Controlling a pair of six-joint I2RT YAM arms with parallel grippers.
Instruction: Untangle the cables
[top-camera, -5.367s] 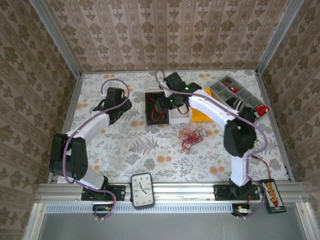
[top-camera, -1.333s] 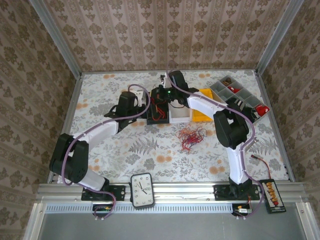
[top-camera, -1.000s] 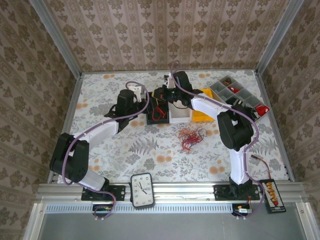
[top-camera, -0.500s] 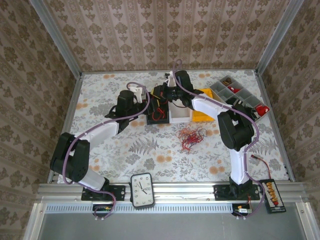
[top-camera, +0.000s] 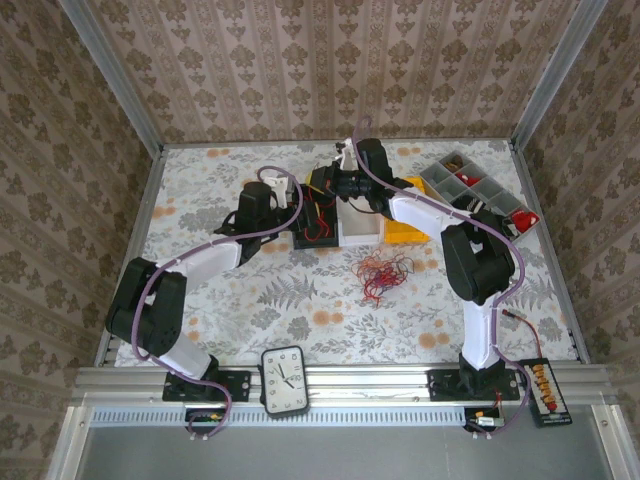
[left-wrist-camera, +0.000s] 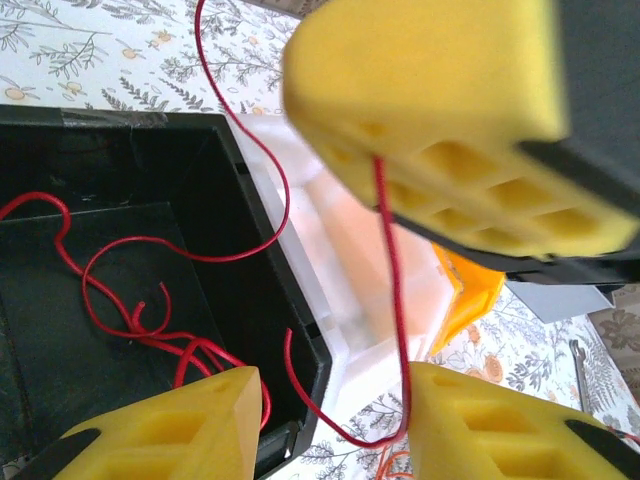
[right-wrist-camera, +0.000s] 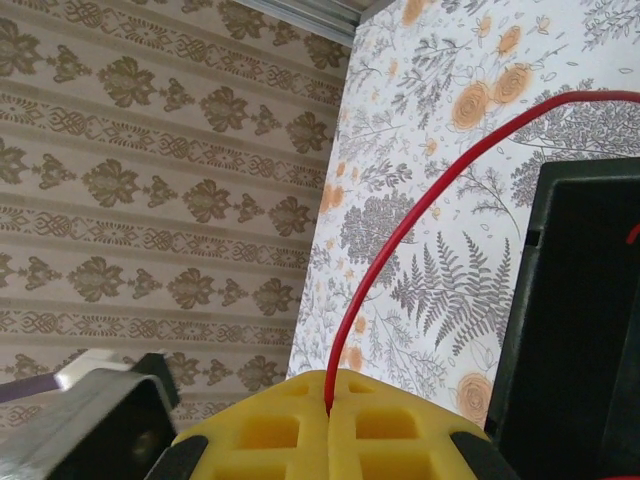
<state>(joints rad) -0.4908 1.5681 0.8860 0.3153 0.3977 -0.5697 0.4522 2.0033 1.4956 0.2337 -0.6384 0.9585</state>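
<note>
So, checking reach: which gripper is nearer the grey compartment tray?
Right. The right gripper is at the black bin, left of the tray; the left gripper is farther left.

My left arm (top-camera: 200, 262) reaches forward-right, elbow bent; left gripper (left-wrist-camera: 335, 425) fingers apart. My right arm (top-camera: 430, 212) stretches forward-left; right gripper (right-wrist-camera: 328, 420) fingers pressed together, pinching red cable (right-wrist-camera: 420, 215). Grippers close, not touching.

The table (top-camera: 230, 300), under a floral cloth, carries three bins side by side toward 12 o'clock: black bin (top-camera: 318, 240), white bin (top-camera: 360, 233), yellow bin (top-camera: 400, 233). A grey divided tray (top-camera: 480, 195) sits at 2 o'clock. Loose red cables (top-camera: 382, 272) lie near centre, at the white bin's 6 o'clock.
</note>
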